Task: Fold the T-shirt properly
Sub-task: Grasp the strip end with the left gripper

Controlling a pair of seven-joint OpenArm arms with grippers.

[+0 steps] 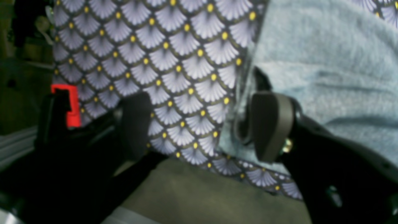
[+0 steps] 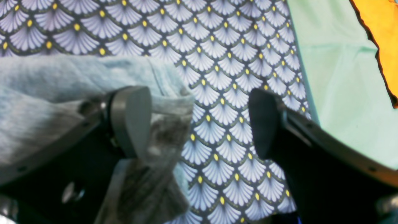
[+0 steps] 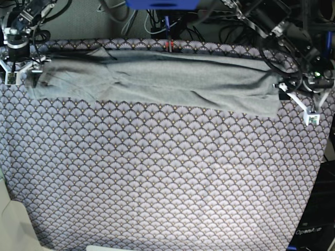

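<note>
The light grey T-shirt (image 3: 157,78) lies as a long flat band across the far side of the table in the base view. My left gripper (image 3: 306,102) is at the shirt's right end. In the left wrist view the left gripper (image 1: 202,124) is open, and the shirt's edge (image 1: 311,62) lies beneath one finger (image 1: 270,124). My right gripper (image 3: 18,65) is at the shirt's left end. In the right wrist view the right gripper (image 2: 197,124) is open, with a shirt (image 2: 46,93) corner beneath one finger (image 2: 130,121).
The purple-grey scallop-patterned cloth (image 3: 157,172) covers the table. Its edge (image 1: 248,174) hangs just below the left gripper. A pale green surface (image 2: 339,77) and an orange thing (image 2: 379,31) lie beyond the cloth's side. Cables and gear (image 3: 172,15) crowd the back.
</note>
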